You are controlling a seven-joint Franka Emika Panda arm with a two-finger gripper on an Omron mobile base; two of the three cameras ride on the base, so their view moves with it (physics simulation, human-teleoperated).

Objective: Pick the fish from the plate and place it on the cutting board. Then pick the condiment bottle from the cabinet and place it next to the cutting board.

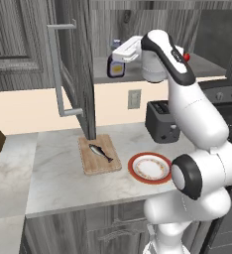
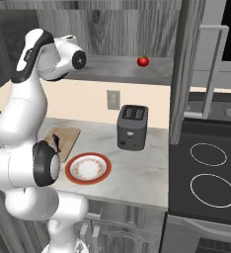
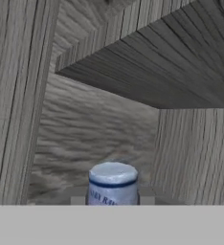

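Observation:
The condiment bottle [image 1: 116, 69] stands on the shelf of the open cabinet [image 1: 76, 69], dark-bodied with a pale label. My gripper [image 1: 117, 59] reaches in from the right and is shut on the bottle's upper part. In the hand view the bottle's blue cap [image 3: 112, 184] sits between my two fingertips [image 3: 78, 199], with the cabinet's grey wood walls behind. On the counter below, the small grey-blue fish [image 1: 101, 152] lies on the wooden cutting board [image 1: 90, 164]. The orange-rimmed plate [image 1: 133, 166] sits to the board's right with nothing on it, and is also seen as the plate [image 2: 71, 170] beside the board [image 2: 69, 137].
The cabinet door with its long bar handle [image 1: 56, 74] stands open just left of the bottle, above the board. A dark toaster [image 1: 161, 121] stands at the back wall. A red tomato [image 2: 143, 61] rests further right on the shelf. The stove [image 2: 211, 173] is at the right.

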